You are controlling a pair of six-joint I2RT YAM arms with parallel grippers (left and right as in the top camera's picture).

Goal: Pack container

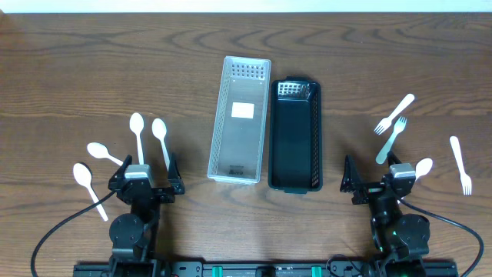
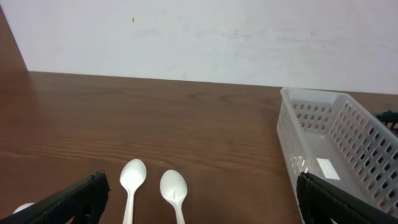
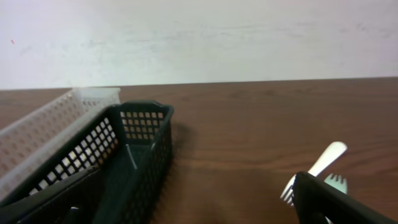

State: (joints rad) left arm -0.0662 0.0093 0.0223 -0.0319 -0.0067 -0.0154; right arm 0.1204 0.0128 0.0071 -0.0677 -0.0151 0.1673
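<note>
- Far left on the counter (image 1: 46, 77), two white spoons lie slanted: the low spoon (image 1: 91, 190) just beside the left arm, and the side spoon (image 1: 101, 152) a little ahead of it.
- The left claw (image 1: 146, 173) hangs with its fingers wide apart and nothing between them.
- Straight ahead of it, the third spoon (image 1: 137, 132) and the fourth spoon (image 1: 161, 140) lie side by side without touching. Their bowls face away from the robot and their handles point back at the claw, so their long axes run nearly front to back.
- The left arm is plainly the nearer one for all four, and bare wood around them leaves room to come down.
- The clear basket (image 1: 219, 123) sits to the right of that claw, lengthwise front to back, holding only a white label (image 1: 243, 110). Its walls are the edge to lift over.
- The black basket (image 1: 315, 138) lies close alongside, empty.
- The right claw (image 1: 380, 178) is also spread wide and holds nothing.
- Ahead and right of it, the white fork (image 1: 394, 113) and the pale fork (image 1: 390, 143) lie slanted. A fifth spoon (image 1: 421, 167) lies just beside the claw, and the far fork (image 1: 461, 165) is well apart.
</note>
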